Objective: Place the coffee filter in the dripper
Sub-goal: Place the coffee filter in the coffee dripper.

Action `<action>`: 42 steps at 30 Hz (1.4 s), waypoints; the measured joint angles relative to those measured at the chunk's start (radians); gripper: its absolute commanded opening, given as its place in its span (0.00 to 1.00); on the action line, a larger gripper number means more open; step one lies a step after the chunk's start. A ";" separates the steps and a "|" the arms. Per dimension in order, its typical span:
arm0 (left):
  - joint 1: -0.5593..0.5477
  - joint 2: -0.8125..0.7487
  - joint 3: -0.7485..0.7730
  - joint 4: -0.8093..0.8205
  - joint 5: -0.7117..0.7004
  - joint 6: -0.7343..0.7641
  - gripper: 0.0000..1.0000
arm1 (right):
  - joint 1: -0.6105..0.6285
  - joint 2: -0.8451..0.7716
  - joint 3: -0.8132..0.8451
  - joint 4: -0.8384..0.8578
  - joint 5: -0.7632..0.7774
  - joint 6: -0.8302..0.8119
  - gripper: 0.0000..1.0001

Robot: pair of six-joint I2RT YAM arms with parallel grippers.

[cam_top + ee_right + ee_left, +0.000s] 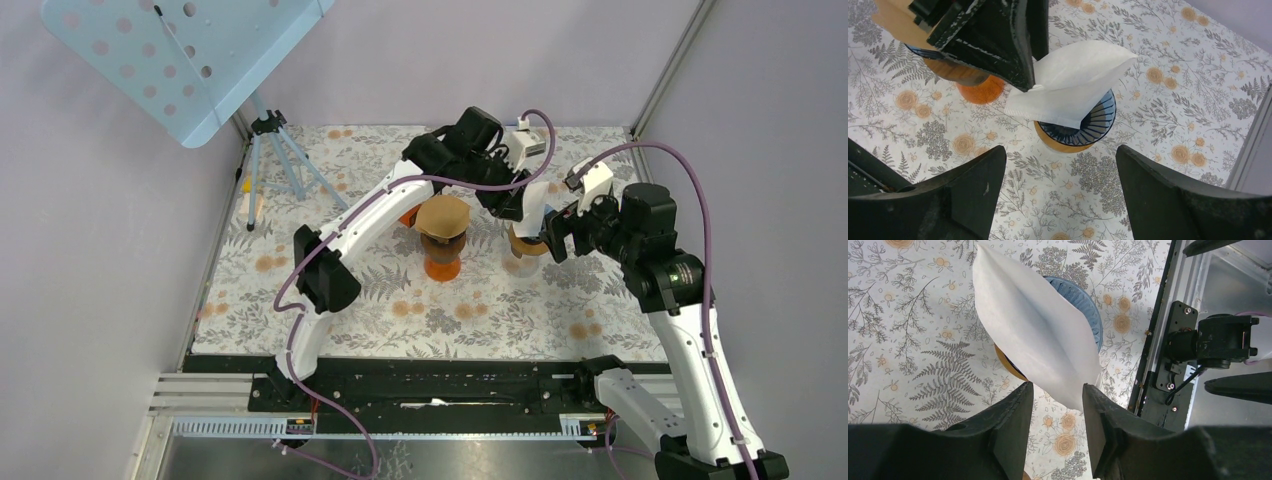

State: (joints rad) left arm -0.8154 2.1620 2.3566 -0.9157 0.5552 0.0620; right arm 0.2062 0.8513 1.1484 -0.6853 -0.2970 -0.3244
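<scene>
Coffee filter [1073, 85] lies tilted across dripper [1098, 125] mouth, right of counter [1158, 100] middle, not yet seated. Left pincer [1058, 387] parted around its edge, apparently letting it settle. Right pincer [1059, 150] wide, empty, hovering near, likely ready to steady.

No readable text, label or number shows anywhere.

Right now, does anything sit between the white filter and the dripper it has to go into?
Nothing visible does. The filter is directly over the blue dripper, its lower edge at the open mouth. The orange stand is off to one side, clear of the path.
</scene>
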 measured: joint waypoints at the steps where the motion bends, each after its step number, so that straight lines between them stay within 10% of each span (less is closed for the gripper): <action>1: 0.001 0.000 -0.004 0.000 -0.002 -0.004 0.45 | -0.004 0.003 0.000 0.003 0.002 0.008 0.87; 32: 0.044 0.001 -0.059 0.103 0.057 -0.180 0.34 | -0.045 0.109 0.032 0.070 0.158 0.150 0.87; 42: 0.044 0.002 -0.073 0.111 0.078 -0.190 0.13 | -0.048 0.118 0.039 0.069 0.185 0.158 0.87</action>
State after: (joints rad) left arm -0.7712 2.1643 2.2833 -0.8051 0.6331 -0.1284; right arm 0.1581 0.9691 1.1877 -0.6159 -0.1116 -0.1669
